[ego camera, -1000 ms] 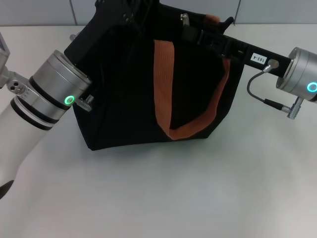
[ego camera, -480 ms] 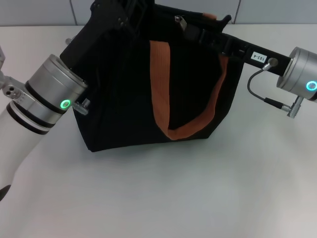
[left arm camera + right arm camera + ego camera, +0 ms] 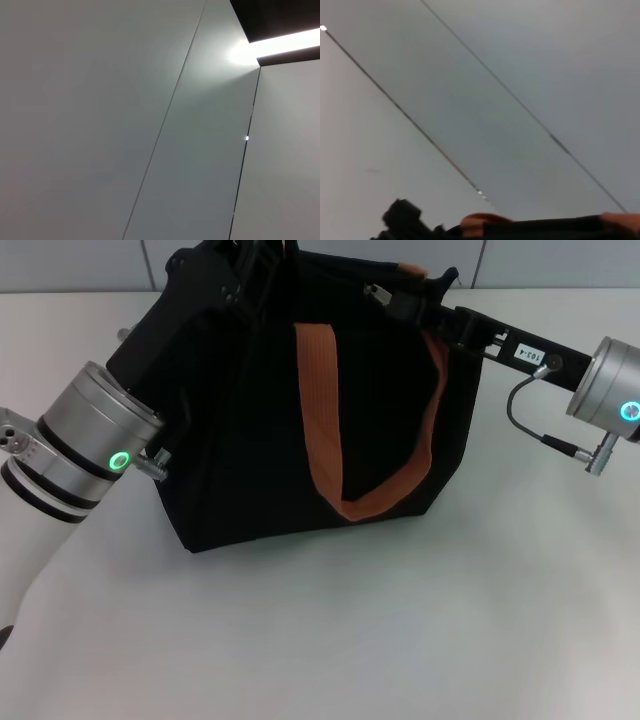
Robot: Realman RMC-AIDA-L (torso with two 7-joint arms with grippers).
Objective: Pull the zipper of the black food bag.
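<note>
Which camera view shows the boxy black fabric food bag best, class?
The head view: the boxy black fabric food bag shows for the most part, orange-brown strap hanging across its front. The right wrist view catches only a dark edge with bits of orange along the picture's edge; the left wrist view shows only panels and a bright light strip.

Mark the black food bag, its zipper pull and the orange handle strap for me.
black food bag (image 3: pixel 240 440): head view, on its front fabric panel.
zipper (image 3: pixel 378 293): head view, on the silver pull tab at the bag's top edge.
orange handle strap (image 3: pixel 318 410): head view, on its left leg.

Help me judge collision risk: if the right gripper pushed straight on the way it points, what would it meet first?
The right gripper points across the top of the black food bag toward the left gripper. It would likely meet the zipper first, though depth is unclear.
</note>
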